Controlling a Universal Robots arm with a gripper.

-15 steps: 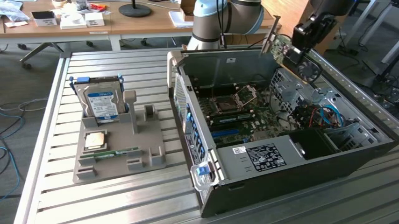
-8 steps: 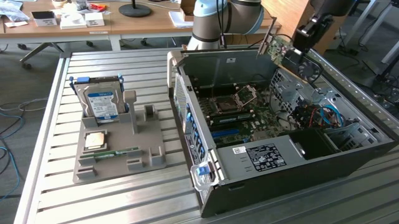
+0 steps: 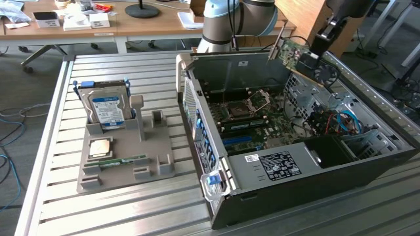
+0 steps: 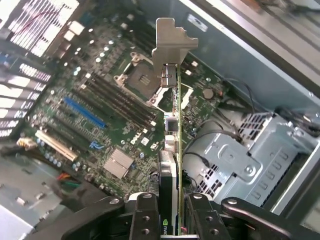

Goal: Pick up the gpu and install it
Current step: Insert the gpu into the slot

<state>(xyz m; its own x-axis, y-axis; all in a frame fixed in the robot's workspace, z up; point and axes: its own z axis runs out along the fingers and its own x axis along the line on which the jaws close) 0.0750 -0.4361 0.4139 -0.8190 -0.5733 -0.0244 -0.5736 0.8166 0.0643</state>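
The slatted metal tabletop (image 3: 131,206) carries an open computer case (image 3: 308,191) lying on its side. Its motherboard (image 4: 100,100) faces up, with a silver drive cage (image 4: 245,165) and loose cables crowding the side near the exterior view's right. Towards the exterior view's left, well apart from the case, a grey holder (image 3: 125,167) keeps a blue-labelled hard drive (image 3: 108,110) upright. My arm reaches in over the case's far corner. My hand (image 4: 173,217) is clenched on the gpu (image 4: 171,165), one of my fingers (image 4: 145,220) pressing on each face. The card hangs edge-on above the motherboard, in no slot, its metal bracket pointing away from my hand, over the empty processor socket (image 4: 140,80).
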